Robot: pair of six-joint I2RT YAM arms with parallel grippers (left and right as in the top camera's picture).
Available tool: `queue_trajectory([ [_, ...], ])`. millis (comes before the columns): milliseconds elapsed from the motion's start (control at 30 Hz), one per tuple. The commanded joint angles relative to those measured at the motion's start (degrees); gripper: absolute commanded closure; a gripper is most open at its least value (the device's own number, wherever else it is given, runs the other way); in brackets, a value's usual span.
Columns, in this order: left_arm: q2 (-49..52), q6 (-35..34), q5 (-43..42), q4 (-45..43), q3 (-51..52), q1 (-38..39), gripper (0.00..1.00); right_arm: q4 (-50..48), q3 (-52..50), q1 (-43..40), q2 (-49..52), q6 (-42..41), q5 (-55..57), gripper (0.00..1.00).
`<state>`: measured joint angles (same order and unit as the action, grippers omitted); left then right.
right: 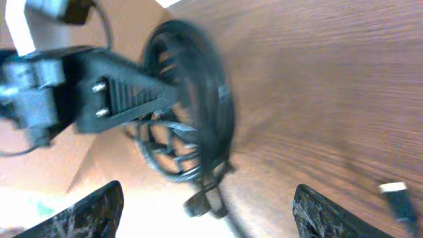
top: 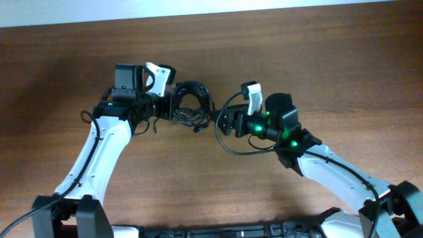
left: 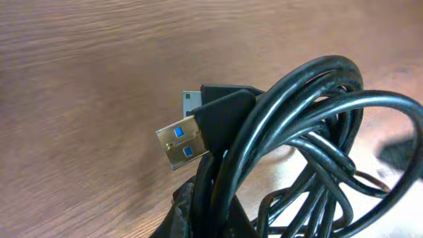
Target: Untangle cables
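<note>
The cables are one bundle of thin black loops held above the wooden table, between the two arms. My left gripper is shut on the bundle's left side. In the left wrist view the strands rise from between my jaws, with a USB plug sticking out to the left. My right gripper is open and empty, just right of the bundle. In the right wrist view the bundle hangs ahead of my spread fingertips, with plug ends dangling below it.
A thin black wire of the right arm loops out from it. The table at the right is bare. The wooden table extends behind both arms. The left gripper's body shows in the right wrist view.
</note>
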<state>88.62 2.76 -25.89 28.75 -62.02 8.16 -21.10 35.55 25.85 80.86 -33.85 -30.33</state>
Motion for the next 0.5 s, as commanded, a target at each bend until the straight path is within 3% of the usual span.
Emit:
queue_trajectory([
  [0,0.1,-13.8,8.9,-0.7,0.3,0.1,1.00,-1.0,0.2,2.9,-0.3,0.3,-7.5,0.20],
  [100,0.1,-37.4,15.0,-1.1,0.3,0.1,1.00,-0.8,0.2,8.9,-0.1,-0.6,-3.0,0.20],
  [167,0.1,-55.3,14.6,-0.4,0.3,0.1,1.00,-0.9,0.2,14.3,1.1,2.2,9.4,0.20],
  [200,0.1,-67.6,14.5,1.1,0.3,0.1,1.00,-1.1,0.2,17.2,2.0,2.2,18.3,0.20],
  [333,0.1,-77.1,11.9,1.7,0.3,0.1,1.00,-8.7,0.2,21.9,6.2,12.1,23.6,0.16],
  [467,0.1,-78.2,7.6,1.7,0.3,0.1,1.00,-17.7,0.2,22.2,13.2,16.5,23.2,0.17],
])
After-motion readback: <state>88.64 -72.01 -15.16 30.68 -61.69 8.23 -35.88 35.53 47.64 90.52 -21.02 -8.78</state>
